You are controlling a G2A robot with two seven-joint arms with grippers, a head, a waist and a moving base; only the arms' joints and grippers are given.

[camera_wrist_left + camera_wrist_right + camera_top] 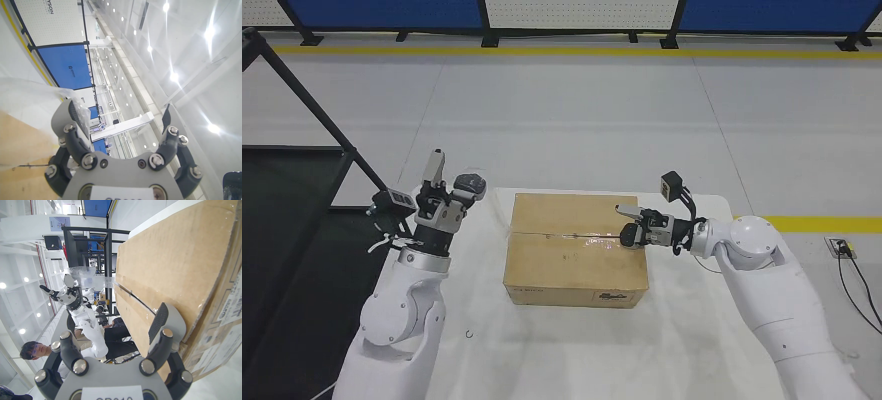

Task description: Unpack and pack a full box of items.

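Cardboard box point(575, 262) closed | left fingers point(58, 117) wide; clear tape point(62, 92) clinging to one | right fingers point(160, 321) wide at box edge

Matt cardboard box point(575, 262) with glossy clear tape point(108, 281), on a smooth white table point(482, 292)

The box point(577, 250) is brown cardboard and sits flat in the middle of the white desk point(542, 345). Its two top flaps are shut and meet in a line across the middle. White labels point(229, 306) are stuck on its side, and a strip of clear tape point(88, 275) stretches off one end of that line.
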